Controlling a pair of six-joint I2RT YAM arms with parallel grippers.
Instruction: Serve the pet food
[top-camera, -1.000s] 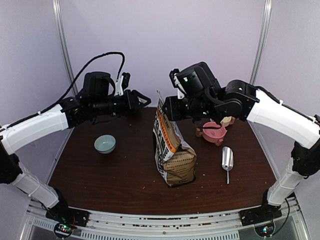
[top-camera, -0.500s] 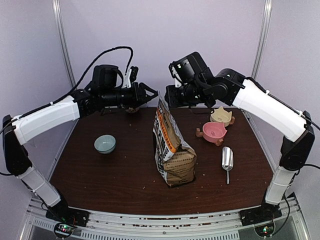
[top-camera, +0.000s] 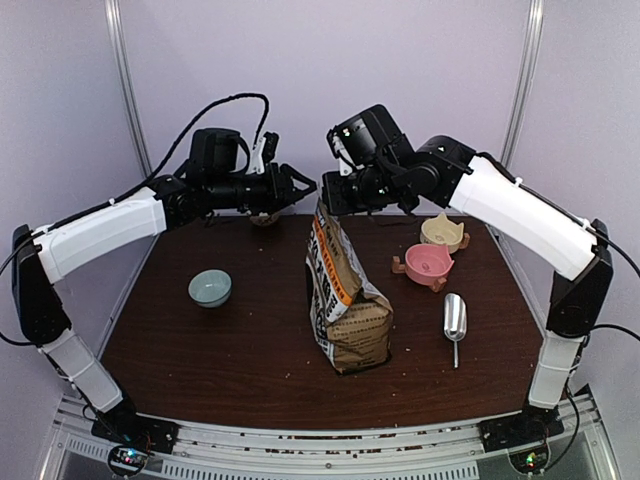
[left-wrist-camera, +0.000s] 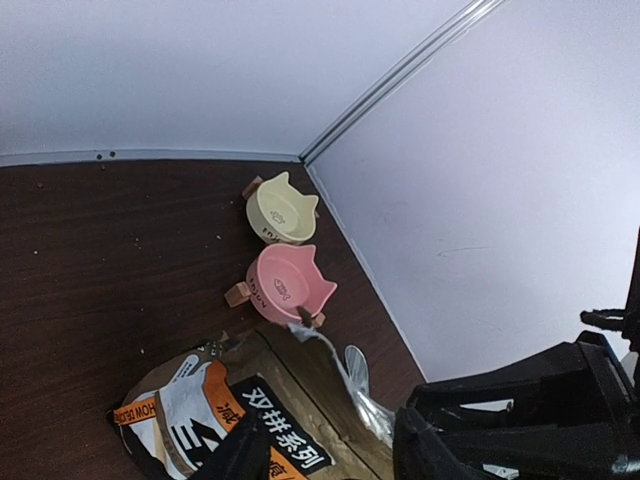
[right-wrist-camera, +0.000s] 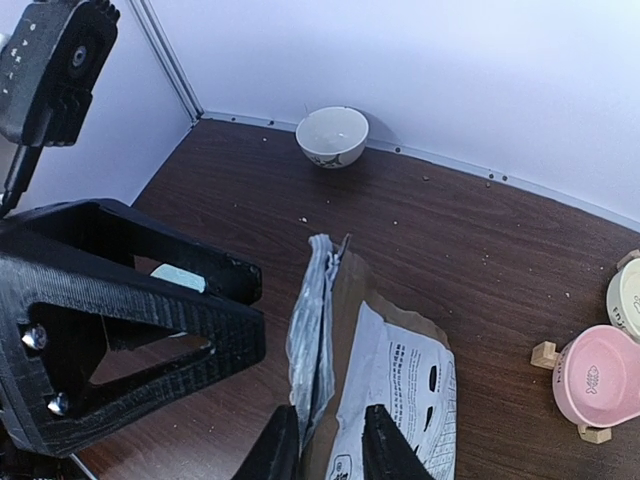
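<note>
Stage: opening the bag, as I judge it; nothing is being served yet.
Kraft bag (top-camera: 345, 300): is standing upright in the middle of the surface, its torn top leaning toward the far edge.
Pet food: is staying hidden inside the bag; only stray crumbs are showing on the surface.
Right end effector (right-wrist-camera: 328, 425): is hanging over the bag's mouth with its jaws narrow, astride the crumpled silvery top lip (right-wrist-camera: 310, 330). Whether the lip is actually being pinched I cannot tell.
Left end effector (top-camera: 303, 186): is hovering just beside the bag's top on its left side, jaws wide apart and holding nothing.
Handling: the bag is looking bottom-heavy and stable, but soft and creased up top. The paper wall will likely be buckling under any push, and the foil lining may be slipping in a light pinch.
Where to hold: the two opposite lips of the mouth, one per end effector, pinched deep enough to catch paper and lining together.
Kibble: loose and free-running, so it will be scattering if the bag is tipped fast.
Metal scoop (top-camera: 455, 318): is lying near the right edge.
Pink cat bowl (top-camera: 430, 263) and cream cat bowl (top-camera: 443, 232): are sitting toward the far right corner, touching or nearly so.
Teal bowl (top-camera: 210, 288): is sitting toward the left edge.
Risk: pulling the lip sideways could be toppling the bag.
</note>
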